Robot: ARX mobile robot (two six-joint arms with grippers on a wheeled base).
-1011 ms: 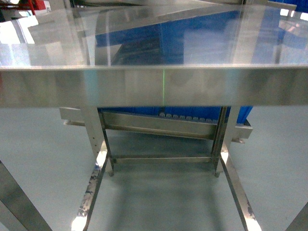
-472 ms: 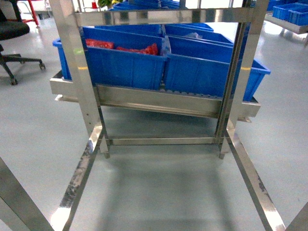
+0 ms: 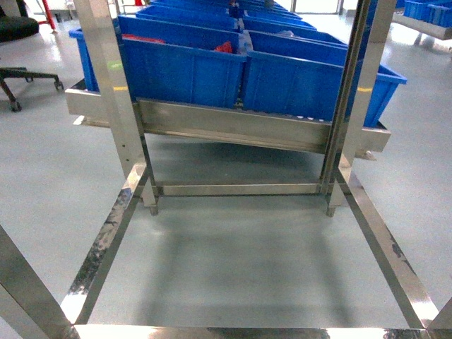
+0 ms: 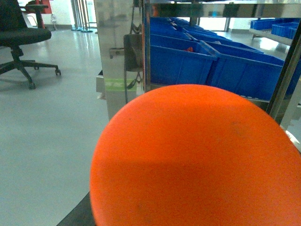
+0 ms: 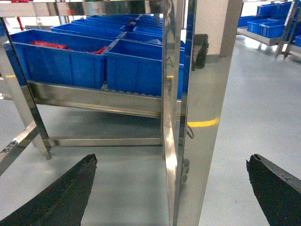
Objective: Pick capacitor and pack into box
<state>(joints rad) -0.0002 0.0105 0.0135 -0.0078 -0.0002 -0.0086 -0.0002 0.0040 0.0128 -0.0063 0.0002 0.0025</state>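
Head view has dropped from the steel desk top to the blue crates point(image 3: 191, 67) and floor. Right fingers point(image 5: 171, 188) spread, empty. Left fingers: likely holding the orange thing that fills that view. It is likely the capacitor; box unseen.

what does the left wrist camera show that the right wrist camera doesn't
Only the left wrist view shows a big orange rounded shape filling the lower frame, right against the lens, and a black office chair at the far left. The left gripper is most likely holding the orange shape.

Only the right wrist view shows the right gripper open, its two dark fingers spread wide at the bottom corners, with a yellow mark on a steel post between them.

Both show blue crates on a steel rack and the grey floor.
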